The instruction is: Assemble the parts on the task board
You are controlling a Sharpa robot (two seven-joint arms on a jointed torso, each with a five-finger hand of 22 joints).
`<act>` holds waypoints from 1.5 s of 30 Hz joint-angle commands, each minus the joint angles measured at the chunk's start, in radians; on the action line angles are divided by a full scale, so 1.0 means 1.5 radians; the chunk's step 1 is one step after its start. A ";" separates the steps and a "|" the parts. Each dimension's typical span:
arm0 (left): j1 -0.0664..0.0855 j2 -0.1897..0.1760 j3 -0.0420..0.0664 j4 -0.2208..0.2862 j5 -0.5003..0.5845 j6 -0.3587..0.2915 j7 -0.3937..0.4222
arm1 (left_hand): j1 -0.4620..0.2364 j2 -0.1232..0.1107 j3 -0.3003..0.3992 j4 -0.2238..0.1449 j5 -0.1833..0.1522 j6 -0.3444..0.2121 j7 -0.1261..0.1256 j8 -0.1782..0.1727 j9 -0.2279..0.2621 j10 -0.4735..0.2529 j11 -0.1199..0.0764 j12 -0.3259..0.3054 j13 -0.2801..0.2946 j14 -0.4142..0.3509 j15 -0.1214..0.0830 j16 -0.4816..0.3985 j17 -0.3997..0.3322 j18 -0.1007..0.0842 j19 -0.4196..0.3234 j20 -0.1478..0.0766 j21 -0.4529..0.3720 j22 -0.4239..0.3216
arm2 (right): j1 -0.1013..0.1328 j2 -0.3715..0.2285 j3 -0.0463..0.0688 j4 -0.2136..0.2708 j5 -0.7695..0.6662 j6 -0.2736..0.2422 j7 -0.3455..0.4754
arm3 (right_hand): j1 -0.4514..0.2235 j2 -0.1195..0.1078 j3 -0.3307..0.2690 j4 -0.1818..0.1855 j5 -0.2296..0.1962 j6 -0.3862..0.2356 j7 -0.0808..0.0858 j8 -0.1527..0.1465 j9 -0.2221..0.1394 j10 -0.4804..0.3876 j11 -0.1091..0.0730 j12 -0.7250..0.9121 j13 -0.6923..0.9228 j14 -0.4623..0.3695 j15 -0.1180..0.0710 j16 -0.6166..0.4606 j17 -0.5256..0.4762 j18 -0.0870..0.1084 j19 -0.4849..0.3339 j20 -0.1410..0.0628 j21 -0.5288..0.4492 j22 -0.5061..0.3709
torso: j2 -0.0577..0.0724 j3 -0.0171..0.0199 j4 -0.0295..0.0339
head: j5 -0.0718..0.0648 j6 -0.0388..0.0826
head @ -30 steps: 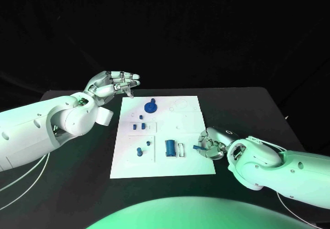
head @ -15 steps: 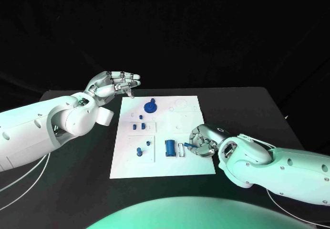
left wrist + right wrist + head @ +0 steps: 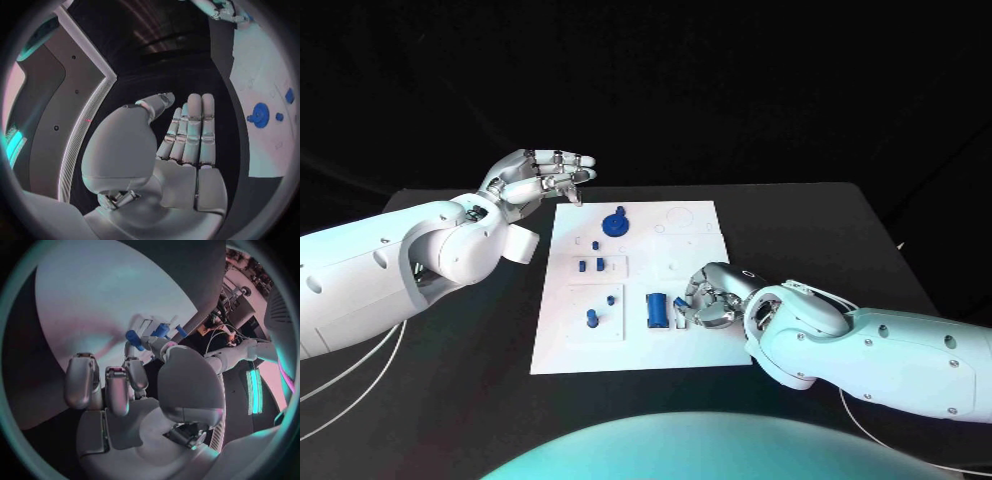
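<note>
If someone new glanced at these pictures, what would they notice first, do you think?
Probably the white task board mid-table, dotted with small blue parts, the largest a blue gear at its far end. Next, the right hand bent over the board's near right side, and the left hand raised beyond its far left corner.

A lab: black table (image 3: pixel 790 215), white task board (image 3: pixel 697 240).

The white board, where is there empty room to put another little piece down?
The task board is bare along its near edge, below the blue parts. Its far right corner, beside the blue gear, holds only faint outlines. The left side is crowded: small blue pieces sit in rows, and the right hand is over the board's right side. The left hand hovers beyond the far left corner.
</note>
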 commanded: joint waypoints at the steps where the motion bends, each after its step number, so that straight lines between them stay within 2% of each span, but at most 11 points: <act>1: 0.000 0.002 0.000 0.001 0.004 0.010 -0.001 | 0.000 0.005 0.001 -0.002 0.004 -0.004 0.015 0.004 -0.001 -0.006 0.000 0.004 0.001 -0.004 0.002 0.004 0.001 0.004 -0.002 0.002 -0.002 -0.001 | -0.001 0.004 0.000 -0.005 0.036 0.032 0.013 | -0.014 -0.003 -0.010 0.007 -0.001 0.015 -0.009 -0.004 -0.001 0.004 0.000 0.004 0.004 0.048 -0.002 0.004 0.072 -0.003 0.006 0.000 0.003 0.118 | 0.000 0.0003 0.0002 | 0.000 0.000; 10: 0.000 0.002 0.000 0.001 0.003 0.015 -0.006 | -0.001 0.004 0.001 -0.002 0.004 -0.005 0.015 0.004 -0.001 -0.007 0.000 0.004 0.001 -0.004 0.002 0.004 0.001 0.004 -0.002 0.002 -0.001 -0.001 | -0.001 0.010 0.000 -0.015 0.047 0.046 0.011 | -0.034 -0.003 -0.027 0.021 -0.012 0.019 -0.010 -0.006 -0.003 0.006 0.000 0.009 0.008 0.049 -0.002 0.005 0.075 -0.004 0.007 0.000 0.006 0.119 | 0.000 0.0010 -0.0015 | 0.000 0.000; 19: 0.000 0.002 0.000 0.001 0.003 0.017 -0.010 | -0.001 0.004 0.001 -0.002 0.004 -0.005 0.015 0.004 -0.001 -0.007 0.000 0.004 0.001 -0.004 0.002 0.004 0.001 0.004 -0.002 0.002 -0.001 -0.001 | -0.001 0.010 0.000 -0.018 0.038 0.054 0.003 | -0.041 0.003 -0.032 0.028 -0.013 0.024 -0.011 -0.005 -0.002 0.012 -0.001 0.021 0.017 0.049 -0.003 0.006 0.078 -0.004 0.008 0.000 0.010 0.120 | 0.000 0.0011 -0.0009 | -0.003 0.000; 29: 0.000 0.002 0.000 0.000 0.003 0.018 -0.012 | -0.001 0.004 0.001 -0.002 0.004 -0.006 0.015 0.004 -0.001 -0.008 0.000 0.004 0.001 -0.004 0.002 0.003 0.001 0.004 -0.002 0.002 -0.001 -0.001 | -0.001 0.011 0.000 -0.009 0.032 0.044 0.010 | -0.053 0.005 -0.043 0.041 -0.020 0.030 -0.013 -0.004 -0.002 0.016 -0.003 0.028 0.023 0.050 -0.004 0.007 0.079 -0.004 0.008 -0.001 0.010 0.120 | 0.000 0.0008 -0.0005 | -0.001 0.000; 33: 0.000 0.002 0.000 -0.001 0.003 0.018 -0.013 | -0.001 0.003 0.001 -0.002 0.004 -0.006 0.015 0.004 -0.001 -0.009 0.001 0.004 0.001 -0.004 0.002 0.003 0.001 0.004 -0.002 0.002 -0.001 -0.001 | -0.002 0.009 0.000 -0.006 0.028 0.036 0.013 | -0.066 0.006 -0.052 0.054 -0.029 0.031 -0.013 -0.005 -0.003 0.017 -0.002 0.029 0.024 0.049 -0.004 0.006 0.078 -0.004 0.008 -0.001 0.009 0.120 | 0.000 0.0007 -0.0009 | 0.000 0.000; 39: 0.000 0.001 0.000 -0.001 0.003 0.018 -0.013 | -0.001 0.003 0.001 -0.002 0.004 -0.006 0.015 0.004 -0.001 -0.009 0.001 0.004 0.001 -0.004 0.002 0.003 0.001 0.004 -0.002 0.002 -0.001 -0.001 | -0.002 0.005 0.000 -0.006 0.021 0.029 0.015 | -0.088 0.009 -0.071 0.082 -0.063 0.034 -0.013 -0.007 -0.004 0.017 -0.002 0.029 0.026 0.049 -0.004 0.006 0.078 -0.004 0.008 -0.001 0.009 0.119 | 0.000 0.0007 -0.0006 | 0.001 0.000; 40: 0.000 0.001 0.000 -0.001 0.003 0.018 -0.013 | -0.001 0.003 0.001 -0.002 0.004 -0.007 0.015 0.004 -0.001 -0.010 0.001 0.004 0.001 -0.004 0.002 0.003 0.001 0.004 -0.002 0.002 -0.001 -0.001 | -0.002 0.005 0.000 -0.006 0.021 0.028 0.015 | -0.102 0.002 -0.085 0.096 -0.057 0.035 -0.013 -0.007 -0.004 0.017 -0.002 0.029 0.026 0.049 -0.003 0.006 0.077 -0.004 0.007 -0.001 0.007 0.119 | 0.000 0.0007 -0.0006 | 0.001 0.000; 41: 0.000 0.001 0.000 -0.001 0.003 0.018 -0.013 | -0.001 0.003 0.001 -0.002 0.004 -0.007 0.015 0.004 -0.001 -0.010 0.001 0.004 0.001 -0.004 0.002 0.003 0.001 0.004 -0.002 0.002 -0.001 -0.001 | -0.002 0.004 0.000 -0.006 0.020 0.028 0.016 | -0.107 -0.002 -0.103 0.103 -0.037 0.035 -0.014 -0.006 -0.003 0.017 -0.003 0.029 0.026 0.049 -0.004 0.006 0.077 -0.004 0.007 -0.002 0.007 0.119 | 0.000 0.0007 -0.0006 | 0.001 0.000; 45: 0.000 0.001 0.000 -0.001 0.003 0.018 -0.014 | -0.001 0.003 0.001 -0.002 0.004 -0.007 0.015 0.004 -0.001 -0.010 0.001 0.004 0.001 -0.004 0.002 0.003 0.001 0.004 -0.002 0.002 -0.001 -0.001 | -0.002 0.003 0.000 -0.005 0.019 0.024 0.019 | -0.114 -0.002 -0.121 0.107 -0.035 0.035 -0.014 -0.006 -0.002 0.017 -0.003 0.029 0.026 0.049 -0.005 0.006 0.078 -0.004 0.007 -0.002 0.007 0.119 | 0.000 0.0010 -0.0010 | 0.001 0.000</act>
